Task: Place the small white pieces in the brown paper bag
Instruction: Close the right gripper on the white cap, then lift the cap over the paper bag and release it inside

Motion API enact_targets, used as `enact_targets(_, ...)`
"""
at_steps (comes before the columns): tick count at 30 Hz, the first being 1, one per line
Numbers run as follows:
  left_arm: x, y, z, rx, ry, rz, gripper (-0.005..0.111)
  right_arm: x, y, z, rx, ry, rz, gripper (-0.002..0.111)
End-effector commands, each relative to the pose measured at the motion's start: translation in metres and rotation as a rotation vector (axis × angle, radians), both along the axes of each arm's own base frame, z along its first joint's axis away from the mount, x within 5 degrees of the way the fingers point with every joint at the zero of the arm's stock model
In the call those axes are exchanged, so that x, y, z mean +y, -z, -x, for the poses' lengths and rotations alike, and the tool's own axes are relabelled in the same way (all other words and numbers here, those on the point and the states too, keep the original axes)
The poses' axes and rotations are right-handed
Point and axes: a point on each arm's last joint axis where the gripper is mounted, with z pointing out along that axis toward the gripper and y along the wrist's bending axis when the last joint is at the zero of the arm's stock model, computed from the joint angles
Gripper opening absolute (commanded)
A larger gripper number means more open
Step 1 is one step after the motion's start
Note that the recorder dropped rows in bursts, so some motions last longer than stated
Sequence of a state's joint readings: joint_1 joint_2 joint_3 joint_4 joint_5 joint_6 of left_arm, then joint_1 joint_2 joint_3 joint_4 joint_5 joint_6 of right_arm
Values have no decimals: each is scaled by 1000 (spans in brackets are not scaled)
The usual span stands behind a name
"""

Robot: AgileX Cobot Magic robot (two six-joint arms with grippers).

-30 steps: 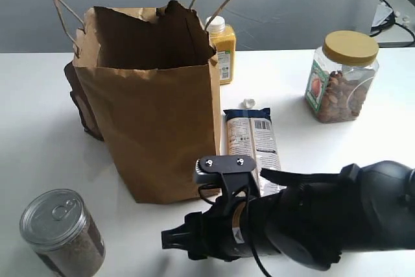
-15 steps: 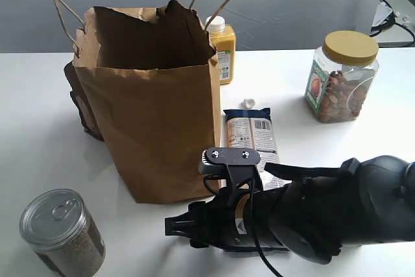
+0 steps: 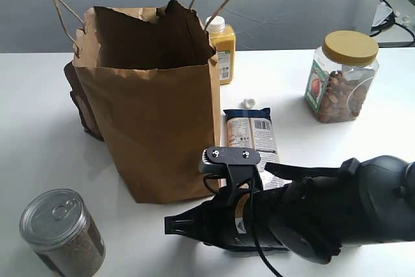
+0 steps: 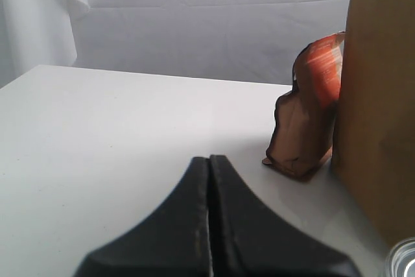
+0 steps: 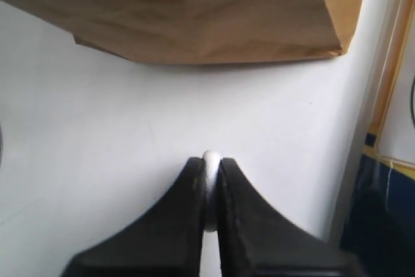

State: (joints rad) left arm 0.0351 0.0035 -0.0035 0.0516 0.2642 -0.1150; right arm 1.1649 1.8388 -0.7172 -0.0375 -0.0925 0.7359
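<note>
Counts: small white pieces seen, 2; brown paper bag, 1; grippers, 2.

Nearest: a tin can (image 3: 61, 228) stands upright on the desk (image 3: 39, 154). The right gripper (image 3: 171, 225) lies low over the desk, just in front of the bag's base, pointing toward the can's side. Its fingers are clamped on one small white piece (image 5: 211, 157). Only a rounded white end shows past the tips, so its long axis cannot be told. The left gripper (image 4: 209, 160) has its fingers pressed together with nothing between them.

Mid: the brown paper bag (image 3: 155, 115) stands upright with its long axis vertical. Its mouth is open upward, the rim ragged (two cord handles up). A blue-and-white packet (image 3: 253, 137) lies flat beside it, its long axis running away from the camera.

Farther: the second small white piece (image 3: 247, 102) rests on the desk just past the packet's far end. A dark pouch (image 3: 81, 105) leans behind the bag. A yellow bottle (image 3: 222, 47) and a yellow-lidded jar (image 3: 340, 76) stand at the back.
</note>
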Motion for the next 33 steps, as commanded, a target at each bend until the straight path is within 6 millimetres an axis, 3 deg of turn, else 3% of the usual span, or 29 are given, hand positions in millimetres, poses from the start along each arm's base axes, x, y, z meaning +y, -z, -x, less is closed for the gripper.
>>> enact_targets(1,0,1,0,-3,5,13,0,2,-5,10,-9,-45,1,0)
enact_targets(7,0,1,0,-3,5,13,0,7,-36,44,-48,-186,-25,0)
enact_targets(13,0,1,0,-3,5,13,0,4,-93,76,-105,-287,-208,0)
enact_targets(19,0,1,0,-3,5,13,0,-8,-160,84,-193,-296,-553,0)
enact_targets(22,0,1,0,-3,5,13,0,-12,-192,79,-244,-271,-717,0)
enact_targets(27,0,1,0,-3,5,13,0,0,-239,69,-378,-301,-731,0)
enact_targets(29,0,1,0,-3,5,13,0,7,-256,58,-426,-290,-708,0)
enact_targets(33,0,1,0,-3,5,13,0,17,-271,24,-463,-211,-631,0)
